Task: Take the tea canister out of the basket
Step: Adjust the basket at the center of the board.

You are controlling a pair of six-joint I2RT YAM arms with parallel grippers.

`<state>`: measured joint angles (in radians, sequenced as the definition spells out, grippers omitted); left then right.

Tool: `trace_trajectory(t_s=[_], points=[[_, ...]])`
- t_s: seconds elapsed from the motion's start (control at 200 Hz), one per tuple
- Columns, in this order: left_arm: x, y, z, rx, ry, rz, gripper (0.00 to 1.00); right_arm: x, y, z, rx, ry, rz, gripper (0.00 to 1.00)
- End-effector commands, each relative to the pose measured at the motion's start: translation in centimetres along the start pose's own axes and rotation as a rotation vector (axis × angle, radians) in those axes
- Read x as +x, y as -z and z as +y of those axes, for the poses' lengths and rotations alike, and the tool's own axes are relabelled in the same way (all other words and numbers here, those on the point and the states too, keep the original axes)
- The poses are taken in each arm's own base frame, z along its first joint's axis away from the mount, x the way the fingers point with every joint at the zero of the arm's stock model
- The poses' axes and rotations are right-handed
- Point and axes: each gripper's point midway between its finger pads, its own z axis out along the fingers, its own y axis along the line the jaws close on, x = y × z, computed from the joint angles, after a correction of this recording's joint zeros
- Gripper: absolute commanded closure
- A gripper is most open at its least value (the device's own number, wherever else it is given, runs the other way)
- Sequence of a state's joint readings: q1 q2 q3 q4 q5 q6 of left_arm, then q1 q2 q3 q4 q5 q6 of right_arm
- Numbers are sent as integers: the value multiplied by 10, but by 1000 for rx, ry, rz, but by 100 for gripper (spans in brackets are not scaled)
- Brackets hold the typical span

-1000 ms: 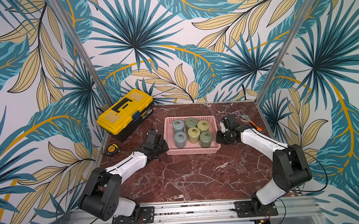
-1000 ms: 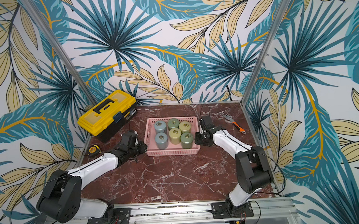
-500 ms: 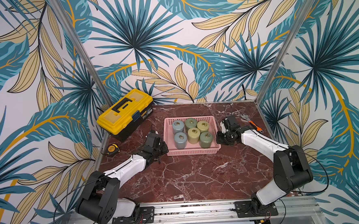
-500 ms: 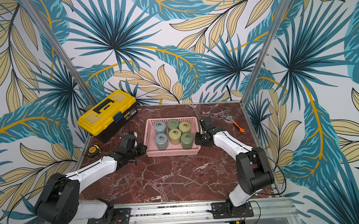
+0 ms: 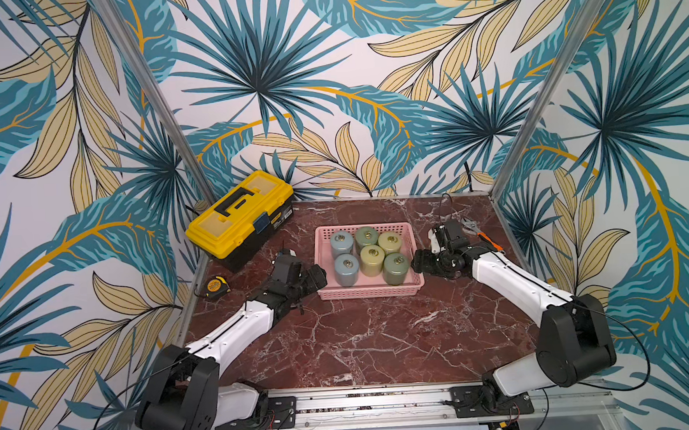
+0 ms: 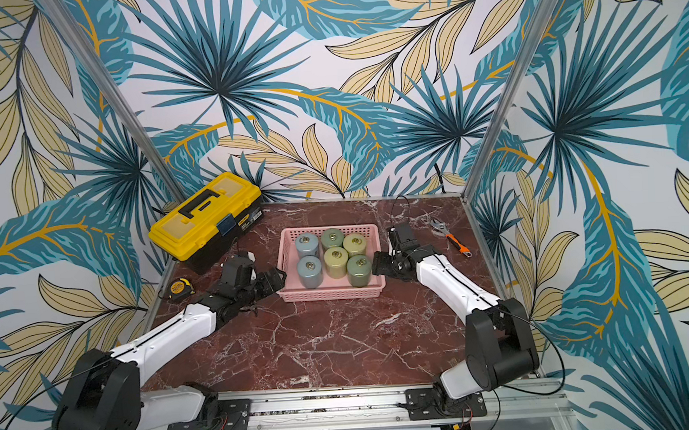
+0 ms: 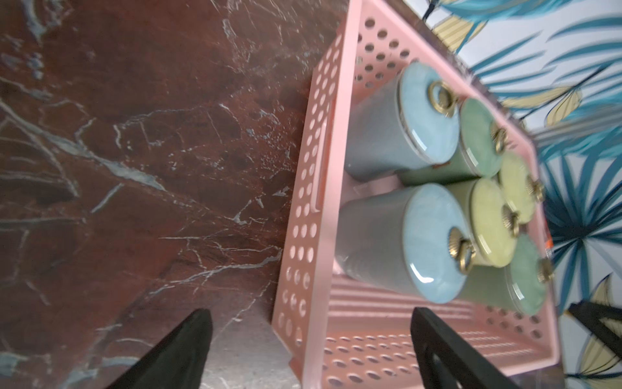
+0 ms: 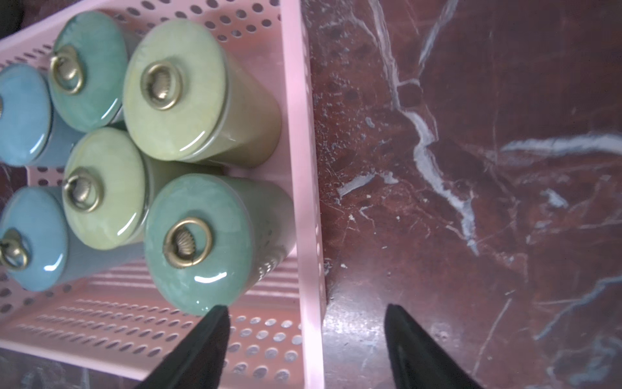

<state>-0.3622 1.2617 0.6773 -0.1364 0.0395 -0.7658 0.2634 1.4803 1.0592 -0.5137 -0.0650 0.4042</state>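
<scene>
The pink basket sits mid-table, and several tea canisters stand upright in it: blue, yellow-green and green, each lid with a brass ring. My left gripper is open, its fingers either side of the basket's left wall near the front corner. On the opposite side my right gripper is open astride the right wall, one finger next to the green canister. Neither gripper holds anything.
A yellow toolbox stands at the back left, with a tape measure at the table's left edge. A wrench with an orange handle lies at the back right. Patterned walls close off three sides.
Both grippers have opened at the basket's side walls. The left arm has shifted slightly. Basket and canisters have not moved.
</scene>
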Motion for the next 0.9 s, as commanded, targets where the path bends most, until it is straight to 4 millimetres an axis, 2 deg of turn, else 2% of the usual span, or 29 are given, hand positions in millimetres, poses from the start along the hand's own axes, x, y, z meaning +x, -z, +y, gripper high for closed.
trace_trajectory(t_s=[0.0,0.055,0.411,0.706,0.896], points=[[-2,14,10,-33,-37,-23,0,4,14,1,-1,71,18,7],[-4,22,10,-33,-60,-36,0,5,17,2,-6,98,25,1],[-4,61,13,13,-284,-132,0,9,30,19,-17,332,42,1],[7,74,-1,168,-494,-232,0,7,20,38,-9,523,81,1],[10,84,-5,236,-525,-312,0,5,8,48,-18,580,115,1]])
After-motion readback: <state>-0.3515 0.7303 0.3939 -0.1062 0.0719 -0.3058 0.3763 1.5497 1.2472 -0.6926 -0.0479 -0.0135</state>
